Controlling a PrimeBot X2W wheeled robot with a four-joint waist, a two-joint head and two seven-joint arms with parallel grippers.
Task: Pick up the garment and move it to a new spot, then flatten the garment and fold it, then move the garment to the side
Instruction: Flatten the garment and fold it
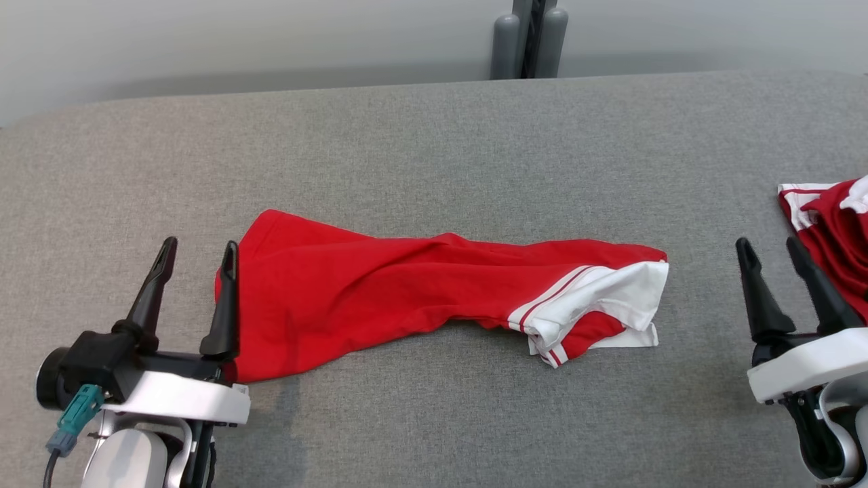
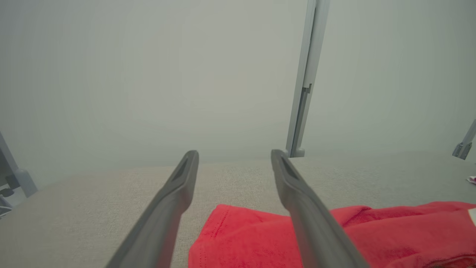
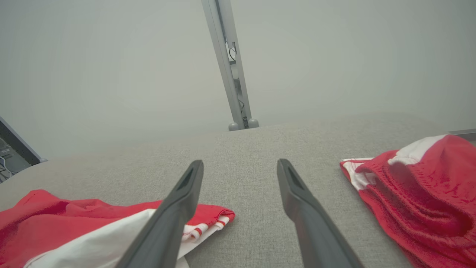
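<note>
Across the middle of the grey table (image 1: 434, 149) the red garment (image 1: 380, 291) lies twisted, my left gripper (image 1: 200, 245) and right gripper (image 1: 768, 242) both wide open and empty near its ends, so I'd pinch each end and pull apart evenly.

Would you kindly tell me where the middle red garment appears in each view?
Head view: the garment lies across the centre.
Left wrist view: bottom right.
Right wrist view: bottom left corner.
Shared landmark: the upright grey post in the background.
</note>
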